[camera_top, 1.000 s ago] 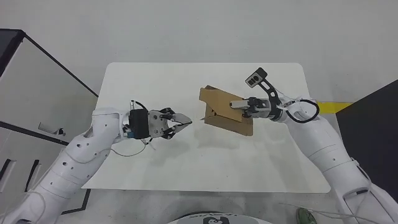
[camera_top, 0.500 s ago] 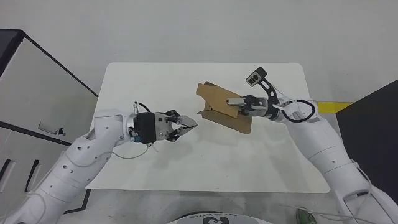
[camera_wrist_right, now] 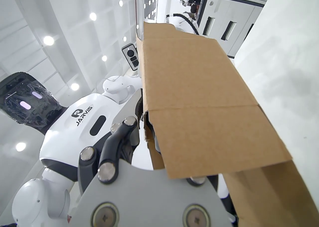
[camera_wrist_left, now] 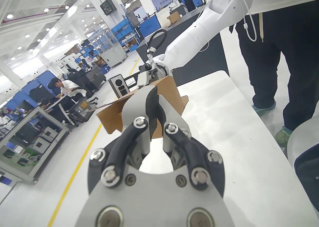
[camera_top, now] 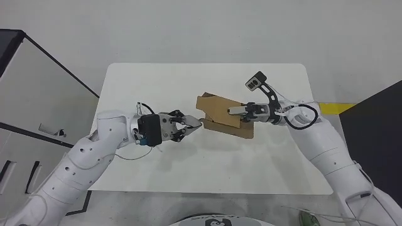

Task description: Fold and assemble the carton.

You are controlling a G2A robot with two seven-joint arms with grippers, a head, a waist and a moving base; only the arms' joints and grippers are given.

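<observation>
**Carton part-raised: right gripper holding, left gripper at the free end**

1. Carton (camera_top: 221, 108): it is held a little right of centre above the tabletop (camera_top: 157, 88), skewed to the edges. It is neither flat nor squared. One broad panel is tilted up. In the right wrist view the end flaps of the carton (camera_wrist_right: 194, 88) stand open and unfolded. I judge assembly to be at an early stage.

2. Right gripper (camera_top: 235, 109): it is clamped on the upper panel near the carton's end on that arm's side. The right wrist view shows the cardboard edge running in at the right gripper (camera_wrist_right: 147, 126).

3. Left gripper (camera_top: 196, 124): it is clenched and empty, with its tips at the carton's opposite end. In the left wrist view the cardboard of the carton (camera_wrist_left: 174, 93) sits just beyond the left gripper (camera_wrist_left: 152, 103). I cannot tell whether there is contact.

4. Step in hand, as I read it: squaring the sleeve.
   - I would use the right grasp as the anchor and hold it level.
   - I would press with the left tips low on a crease line, not mid-panel, so the board hinges rather than buckles.
   - The push should be slow and aimed along the tabletop towards the held end.
   - Main risk: the carton may slide or pivot about the right grasp.
</observation>
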